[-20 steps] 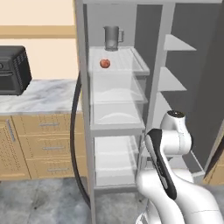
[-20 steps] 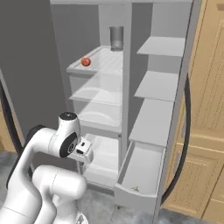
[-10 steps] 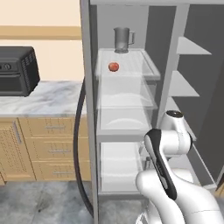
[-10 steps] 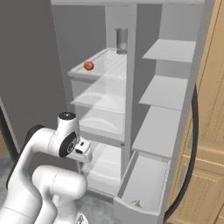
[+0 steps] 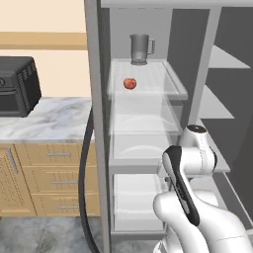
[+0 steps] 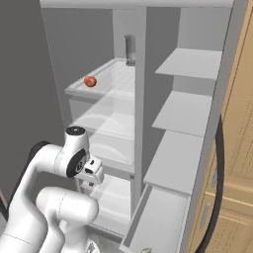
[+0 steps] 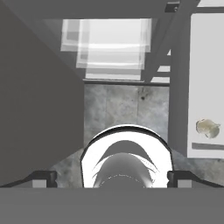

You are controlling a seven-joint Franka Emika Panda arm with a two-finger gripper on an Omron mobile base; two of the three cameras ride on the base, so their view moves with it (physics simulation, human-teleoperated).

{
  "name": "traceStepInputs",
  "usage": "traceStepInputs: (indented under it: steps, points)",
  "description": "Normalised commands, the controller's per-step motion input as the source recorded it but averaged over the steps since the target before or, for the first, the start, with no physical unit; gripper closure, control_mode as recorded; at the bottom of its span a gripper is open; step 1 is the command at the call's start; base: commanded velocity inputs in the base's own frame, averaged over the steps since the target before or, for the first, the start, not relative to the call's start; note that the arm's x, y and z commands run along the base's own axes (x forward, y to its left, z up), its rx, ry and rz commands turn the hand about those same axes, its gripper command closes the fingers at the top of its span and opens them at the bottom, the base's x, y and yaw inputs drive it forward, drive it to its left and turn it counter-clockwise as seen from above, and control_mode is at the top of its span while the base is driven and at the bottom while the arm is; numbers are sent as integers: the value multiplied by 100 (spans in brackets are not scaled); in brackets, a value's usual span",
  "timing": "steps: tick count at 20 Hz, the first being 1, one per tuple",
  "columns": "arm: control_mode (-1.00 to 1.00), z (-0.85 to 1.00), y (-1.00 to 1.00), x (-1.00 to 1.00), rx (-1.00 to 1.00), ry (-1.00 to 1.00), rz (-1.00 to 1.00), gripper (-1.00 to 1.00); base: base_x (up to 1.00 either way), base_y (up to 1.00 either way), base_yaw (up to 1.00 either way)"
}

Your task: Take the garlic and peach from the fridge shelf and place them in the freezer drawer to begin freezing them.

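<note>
Two dark fingertips [image 7: 43, 177] stand at opposite sides of the hand view's bottom edge. The gripper [image 7: 112, 177] is spread wide with nothing between its jaws, and it looks straight down at mottled grey floor [image 7: 127, 105].

Below the gripper and off to its right lies the freezer drawer [image 7: 208, 65], pulled out, its pale floor mostly bare. The garlic [image 7: 207, 128] sits inside, close to the drawer's front wall and apart from the side walls. The drawer's grey side wall runs between the gripper and the drawer's floor.

To the gripper's left a dark flat panel reaches down to the floor. The strip of bare floor between that panel and the drawer is the open room beneath the hand. Ahead of the gripper are the stacked front edges of the clear lower bins.

High above the gripper and further into the fridge, the peach [image 5: 130, 83] rests on the fridge shelf [image 5: 163, 81]. It sits toward the shelf's left front, near the lip but not on it. A grey pitcher [image 5: 140, 48] stands at the back of that shelf, well apart from the peach, and the shelf's right half is bare.

Further left, beyond the fridge wall, a black toaster oven [image 5: 15, 84] sits on a marble counter [image 5: 54, 118].
</note>
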Motion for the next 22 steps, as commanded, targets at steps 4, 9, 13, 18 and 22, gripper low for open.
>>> traceStepInputs:
  steps: [4, 9, 13, 18, 22]
  points:
    - [100, 0, 0, 0, 0, 0, 0, -100, 11, 28, 0]
    - [100, 0, 0, 0, 0, 0, 0, -100, 8, 37, 0]
    - [100, 0, 0, 0, 0, 0, 0, -100, 30, 3, 0]
    - [-100, 67, 0, 25, 1, -18, 5, -100, 0, 0, 0]
    - [-100, 100, 0, 25, 0, -43, 6, -100, 0, 0, 0]
